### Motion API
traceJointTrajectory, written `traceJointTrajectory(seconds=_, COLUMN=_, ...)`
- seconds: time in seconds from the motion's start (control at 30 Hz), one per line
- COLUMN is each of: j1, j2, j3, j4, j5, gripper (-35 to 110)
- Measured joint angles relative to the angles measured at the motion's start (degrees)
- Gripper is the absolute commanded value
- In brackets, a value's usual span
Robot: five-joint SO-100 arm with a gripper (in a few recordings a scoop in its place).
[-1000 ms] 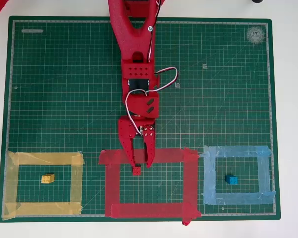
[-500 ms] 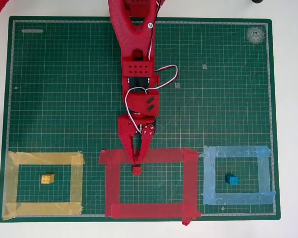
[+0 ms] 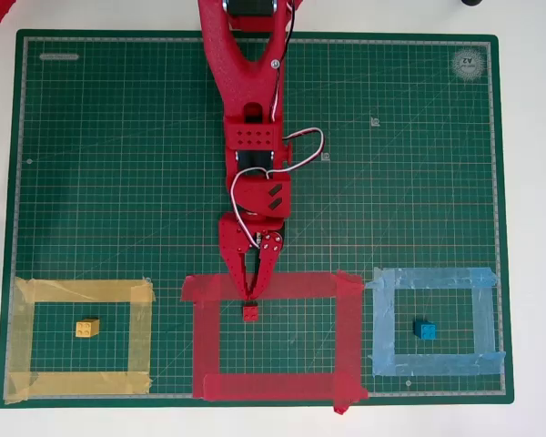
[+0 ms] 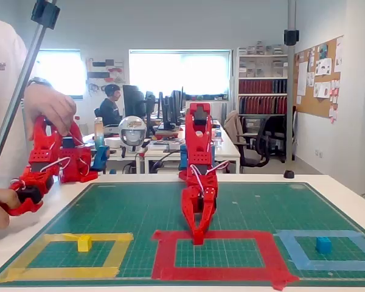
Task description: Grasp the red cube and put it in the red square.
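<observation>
now gripper closed, unlike 1 second ago

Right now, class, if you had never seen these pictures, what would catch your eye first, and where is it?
The red arm reaches down the middle of the green cutting mat, its gripper over the top strip of the red square, with the red cube just inside that strip. The yellow tape outline to the left holds a yellow block, and the light blue tape outline to the right holds a blue block.
</observation>
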Motion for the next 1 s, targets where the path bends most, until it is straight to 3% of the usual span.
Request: traceJointTrajectory(seconds=1.0, j1=0.0, j2=-9.5, j3=-13.9, j4=-0.7, j5=0.2, gripper=-1)
